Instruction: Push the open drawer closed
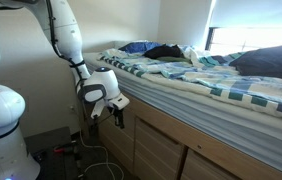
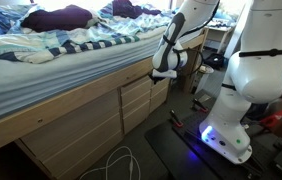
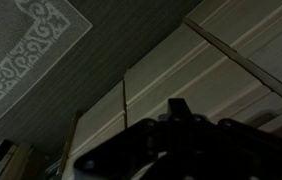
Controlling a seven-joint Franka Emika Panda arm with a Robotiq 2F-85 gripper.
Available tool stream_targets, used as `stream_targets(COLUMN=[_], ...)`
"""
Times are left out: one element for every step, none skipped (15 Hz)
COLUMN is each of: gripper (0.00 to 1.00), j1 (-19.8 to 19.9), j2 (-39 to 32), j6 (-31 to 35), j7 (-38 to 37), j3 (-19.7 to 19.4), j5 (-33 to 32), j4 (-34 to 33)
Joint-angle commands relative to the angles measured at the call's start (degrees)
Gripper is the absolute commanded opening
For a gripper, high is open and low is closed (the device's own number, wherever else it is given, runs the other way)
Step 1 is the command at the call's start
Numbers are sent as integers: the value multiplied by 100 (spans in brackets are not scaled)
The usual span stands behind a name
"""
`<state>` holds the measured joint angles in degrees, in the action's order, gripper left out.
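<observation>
One main hazard is noted: the gripper [image 1: 116,113] is set at the upper corner of the bed base, just beside the mattress edge. A push delivered off-centre from there would likely rack the drawer [image 2: 136,96] in its runners and jam it rather than seat it. The drawer is taken to be the tan front just below and beside the gripper, in the base under the bed [image 1: 211,80]. How far it stands out is not clearly shown, so a neighbouring fixed panel could be struck by mistake. The fingers are shut, though in the wrist view the gripper is a dark mass at the bottom edge, and in both exterior views the fingers are small. If they are opened, a fingertip could be caught on the panel's top edge or in a seam between fronts. The overhanging bedding [image 2: 71,50] could be snagged by the wrist. The loose white cable [image 2: 121,163] on the floor near the robot base [image 2: 226,135] could be dragged if the arm is swung low. Counted: one arm, one gripper, one bed, one patterned rug [image 3: 31,50] (wrist view only), and at least one cable loop. Stacked flat fronts near the gripper are counted as three, as far as can be read, with one longer panel [image 2: 76,130] beside them.
</observation>
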<state>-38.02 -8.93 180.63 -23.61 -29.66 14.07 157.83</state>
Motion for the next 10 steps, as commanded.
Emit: stream_targets(gripper=[0,0,0,0,26,27,7,15,22,27], j1=[-504,-603,-690,-765,-843,-873,-727,-768,-781,-786], j2=[264,296,333,370,376,452,198,237,265,278], j6=[-469,-581,-684,-768,-825,-867,-597,-641,-661,-664], j7=[33,9,-24,-62,-131,-140,-42,-43,-43,-42], j3=[-692,-832,-944,-1048,-1144,-1179,-999,-1047,-1062,-1063], j5=[-468,-610,-741,-877,-1006,-1081,-872,-921,-930,-931], j4=[-162,-217,-274,-323,-379,-397,-359,-388,-400,-401])
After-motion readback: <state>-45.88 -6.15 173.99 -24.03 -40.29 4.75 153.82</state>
